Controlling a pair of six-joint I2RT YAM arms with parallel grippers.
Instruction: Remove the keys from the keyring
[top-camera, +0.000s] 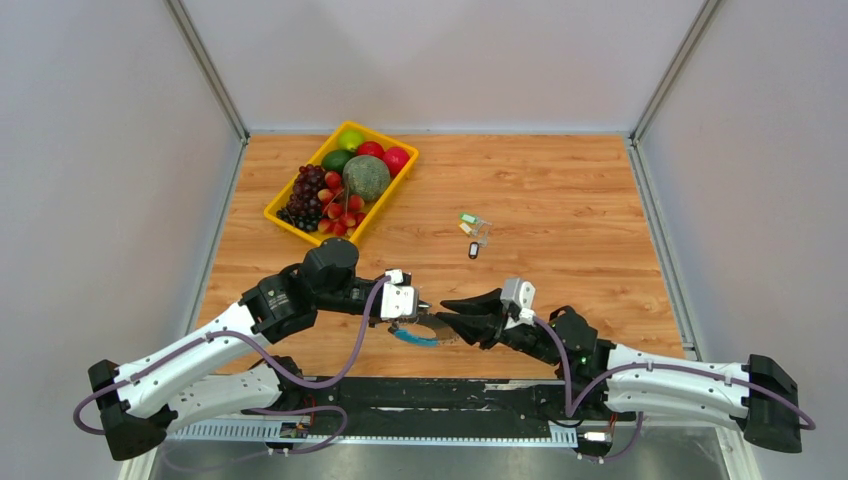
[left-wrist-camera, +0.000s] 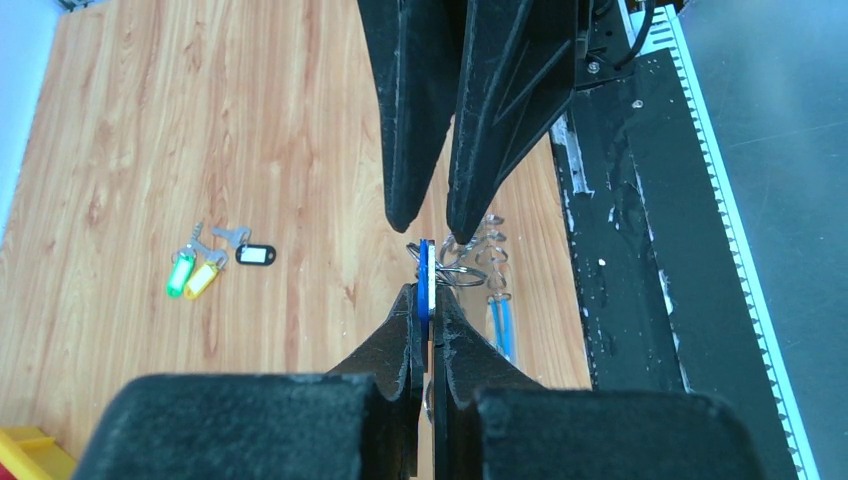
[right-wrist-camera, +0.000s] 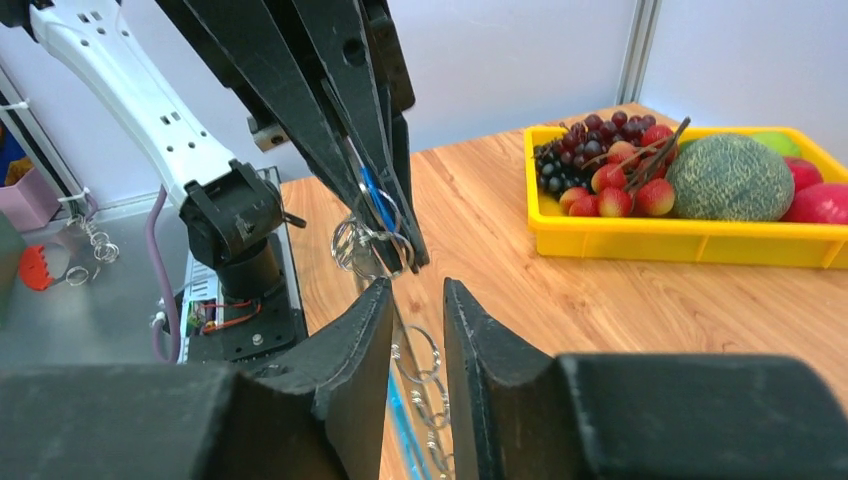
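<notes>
Left claw (left-wrist-camera: 426, 295) clamps the blue key (left-wrist-camera: 427, 262), holding the keyring (left-wrist-camera: 468, 272) up within reach. Right claw (left-wrist-camera: 434, 228), narrowly parted, is just short of the dangling ring, seemingly ready to pull.

A light wooden tabletop (top-camera: 560, 190) is seen across the middle of the top view, evenly lit. It is enclosed at the left, back and right by plain pale grey wall panels (top-camera: 100, 150), joined at the upper corners by metal posts (top-camera: 205, 65). A grey metal surface (top-camera: 450, 465) is seen along the bottom edge.
</notes>
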